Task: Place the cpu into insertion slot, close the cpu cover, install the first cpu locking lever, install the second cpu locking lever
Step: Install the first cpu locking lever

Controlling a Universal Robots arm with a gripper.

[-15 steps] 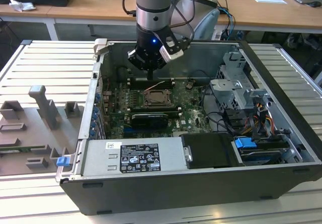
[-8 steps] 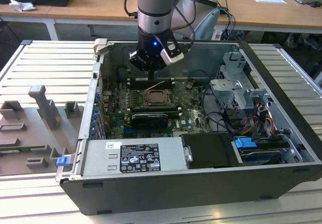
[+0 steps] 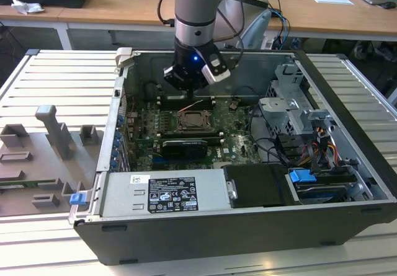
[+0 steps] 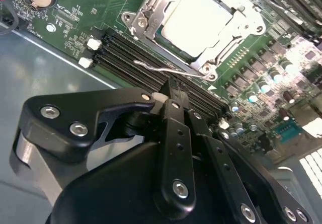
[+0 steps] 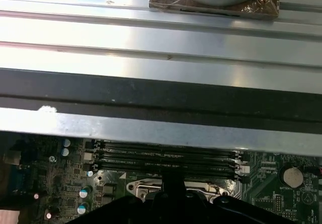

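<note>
**Arm and gripper.** In the exterior view, the arm reaches down into the open computer case (image 3: 119, 108), which lies on a slatted metal table (image 3: 56, 71). The gripper (image 3: 186, 89) hangs over the green motherboard (image 3: 139, 133), at the far side of the insertion slot (image 3: 190, 122) and well apart from the grey power supply (image 3: 167, 192) at the near wall.

**Finger state.** In the second wrist view, the gripper (image 4: 170, 89) has its fingers (image 4: 173, 105) drawn together to a single narrow tip. Nothing can be made out between them.

**Socket area.**
- The cpu (image 4: 198, 20) lies flat in the insertion slot (image 4: 162, 31), pale metal top facing up.
- The cpu cover (image 4: 146, 10) lies down over the chip, which shows through its square cut-out.
- A thin wire locking lever (image 4: 166, 69) stands out from the socket's edge and runs along the side nearest the gripper.

**Position relative to gripper.** The fingertips sit over the black memory slots (image 4: 126, 53), just beside the locking lever. Whether they touch the wire cannot be told. The cpu lies beyond the lever, near the tip but apart from it.

**First wrist view.** The gripper (image 5: 173, 178) sits between the memory slots (image 5: 166, 156) and the silvery socket surround (image 5: 146, 188). A coin cell battery (image 5: 290, 176) sits off to one side on the board.
</note>
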